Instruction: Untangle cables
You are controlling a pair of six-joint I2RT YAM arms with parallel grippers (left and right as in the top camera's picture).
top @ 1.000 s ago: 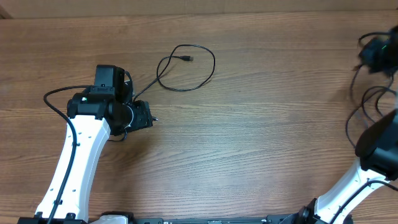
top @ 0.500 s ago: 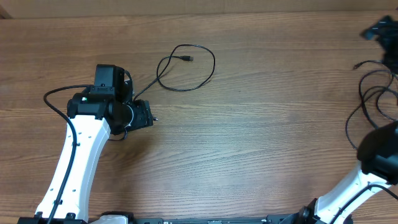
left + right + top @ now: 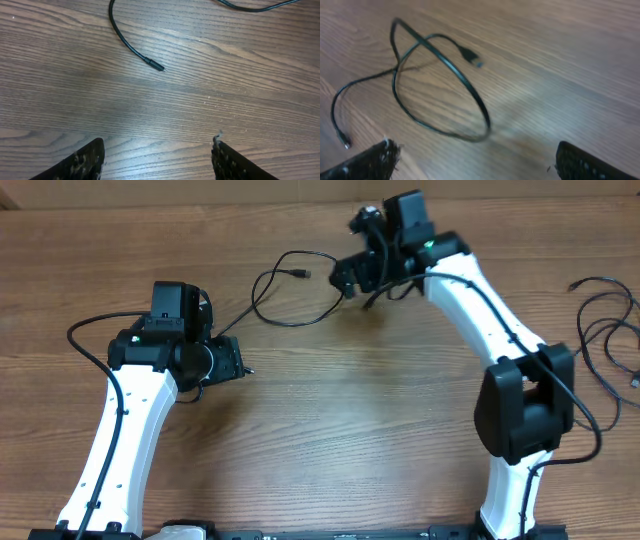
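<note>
A thin black cable (image 3: 318, 308) lies in a loose loop at the table's upper middle, one plug end (image 3: 303, 274) inside the loop. In the right wrist view the same cable (image 3: 470, 95) lies flat just ahead of my right gripper (image 3: 475, 170), which is open and empty. From overhead, my right gripper (image 3: 348, 280) hovers at the loop's right side. My left gripper (image 3: 240, 367) stays left of and below the loop, open and empty (image 3: 157, 160). The cable's other plug end (image 3: 156, 66) lies on the wood ahead of it. More black cables (image 3: 600, 330) lie tangled at the far right edge.
The wooden table (image 3: 380, 430) runs under everything. The right arm (image 3: 480, 300) stretches from its base at the lower right up across the table to the top middle. The left arm (image 3: 125, 430) rises from the lower left.
The right arm has swung from the far right edge to the top middle beside the looped cable, its gripper now open. The cables at the right lie on the table. The left arm has not moved.
</note>
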